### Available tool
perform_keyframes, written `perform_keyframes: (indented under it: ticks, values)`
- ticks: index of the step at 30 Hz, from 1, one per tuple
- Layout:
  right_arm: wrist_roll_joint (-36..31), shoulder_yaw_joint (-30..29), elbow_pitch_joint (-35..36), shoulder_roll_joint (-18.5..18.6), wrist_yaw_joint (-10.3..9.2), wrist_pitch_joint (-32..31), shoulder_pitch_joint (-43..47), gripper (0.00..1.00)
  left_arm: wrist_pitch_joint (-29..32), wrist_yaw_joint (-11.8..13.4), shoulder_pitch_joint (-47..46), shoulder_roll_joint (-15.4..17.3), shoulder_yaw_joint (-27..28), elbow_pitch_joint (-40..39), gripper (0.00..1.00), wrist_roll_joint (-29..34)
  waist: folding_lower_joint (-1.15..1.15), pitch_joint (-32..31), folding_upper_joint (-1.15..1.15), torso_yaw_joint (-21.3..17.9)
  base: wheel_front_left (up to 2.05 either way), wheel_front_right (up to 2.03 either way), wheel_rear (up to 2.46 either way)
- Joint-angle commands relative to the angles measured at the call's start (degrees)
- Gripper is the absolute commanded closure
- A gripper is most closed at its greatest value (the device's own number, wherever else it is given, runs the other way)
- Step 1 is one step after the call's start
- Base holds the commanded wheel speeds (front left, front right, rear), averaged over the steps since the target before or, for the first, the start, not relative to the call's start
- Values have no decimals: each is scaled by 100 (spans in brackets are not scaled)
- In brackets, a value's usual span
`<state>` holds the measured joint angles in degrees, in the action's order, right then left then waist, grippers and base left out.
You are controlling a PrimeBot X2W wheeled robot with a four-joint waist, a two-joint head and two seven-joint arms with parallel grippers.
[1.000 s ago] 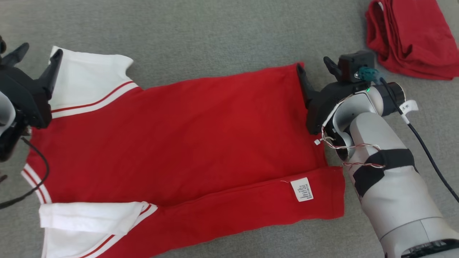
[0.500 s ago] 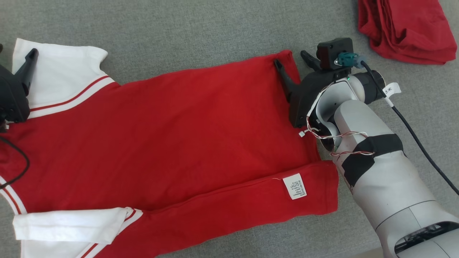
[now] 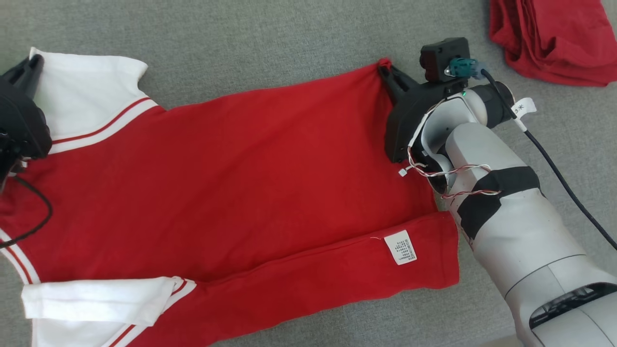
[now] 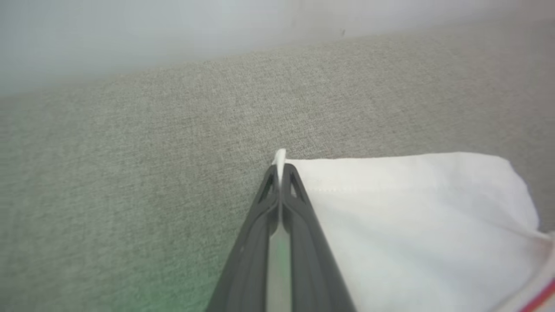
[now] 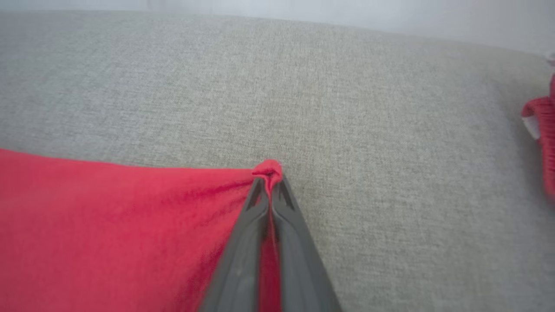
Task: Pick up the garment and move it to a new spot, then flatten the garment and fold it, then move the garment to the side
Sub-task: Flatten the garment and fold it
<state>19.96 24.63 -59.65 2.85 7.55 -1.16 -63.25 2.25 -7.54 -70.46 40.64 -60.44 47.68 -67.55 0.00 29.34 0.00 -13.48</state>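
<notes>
The garment (image 3: 231, 168) is a red shirt with white, red-striped sleeves, spread on the grey surface with its near edge folded over and a white care label (image 3: 400, 247) showing. My left gripper (image 3: 30, 67) is shut on the far corner of the white sleeve (image 4: 407, 216), pinched between the fingers (image 4: 299, 203) in the left wrist view. My right gripper (image 3: 385, 72) is shut on the far red hem corner (image 5: 268, 169), which bunches at the fingertips in the right wrist view.
A second red cloth (image 3: 549, 38) lies crumpled at the far right, also glimpsed (image 5: 542, 130) at the right wrist view's edge. My right forearm (image 3: 511, 226) and its black cable (image 3: 569, 188) cross the lower right. Grey fabric surface (image 3: 265, 43) stretches beyond the shirt.
Both grippers have gone from open to shut, each pinching a far corner of the shirt. The head camera has shifted slightly between frames.
</notes>
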Motion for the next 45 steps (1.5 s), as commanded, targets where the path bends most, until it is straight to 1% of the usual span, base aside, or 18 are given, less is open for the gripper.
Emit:
perform_keyframes:
  ticks: [1, 6, 10, 16, 21, 24, 26, 27, 30, 33, 38, 40, 42, 45]
  values:
    - [-91, -51, -100, 11, -17, 74, -40, 100, -99, 12, -2, -12, -11, -11, 100, -76, 0, -81, 0, 43, 0, 0, 0]
    - [-361, -310, -451, 12, -17, 561, -142, 100, -503, 12, -64, -70, -153, -132, 100, -184, 0, -303, 0, 175, 0, 0, 0]
    - [-494, -376, -615, 36, -17, 902, -54, 100, -952, 12, -36, -26, -258, -359, 100, -228, 0, -509, 0, 288, 0, 0, 0]
    - [-536, -345, -724, 163, -17, 1320, 347, 100, -1584, 12, 351, 51, -455, -948, 100, -262, 0, -913, 0, 530, 0, 0, 0]
    - [-485, -347, -677, 354, -17, 1506, 730, 100, -1739, 12, 820, 174, -283, -1647, 100, -200, 0, -1175, 0, 759, 0, 0, 0]
    - [-473, -368, -528, 439, -17, 1589, 955, 100, -1745, 12, 1206, 235, 161, -2101, 100, -4, 0, -1284, 0, 890, 0, 0, 0]
    - [-476, -378, -388, 514, -17, 1614, 1115, 100, -1741, 12, 1568, 201, 515, -2384, 100, 126, 0, -1361, 0, 954, 0, 0, 0]
    - [-482, -403, -208, 584, -17, 1631, 1314, 100, -1742, 12, 1973, 134, 931, -2647, 100, 316, 0, -1450, 0, 1011, 0, 0, 0]
    - [-491, -472, 178, 666, -17, 1638, 1662, 100, -1743, 57, 2700, 45, 1438, -3021, 100, 654, 0, -1594, 0, 1074, 0, 0, 0]
    - [-505, -607, 594, 825, -17, 1636, 2068, 100, -1743, 144, 3391, -129, 1935, -3370, 100, 914, 0, -1695, 0, 1167, 0, 0, 0]
    - [-554, -837, 1231, 986, -17, 1638, 2710, 100, -1744, 200, 4376, -451, 2473, -3738, 100, 1382, 0, -1787, 0, 1302, 0, 0, 0]
    - [-578, -926, 1460, 1043, -17, 1638, 2943, 100, -1743, 170, 4710, -629, 2686, -3801, 100, 1419, 0, -1815, 0, 1333, 0, 0, 0]
    - [-587, -968, 1556, 1068, -17, 1638, 3047, 100, -1743, 161, 4859, -683, 2797, -3802, 100, 1474, 0, -1831, 0, 1343, 0, 0, 0]
    - [-568, -1080, 1854, 1099, -17, 1639, 3351, 100, -1744, 129, 5237, -853, 3000, -3777, 100, 1591, 0, -1872, 0, 1358, 0, 0, 0]
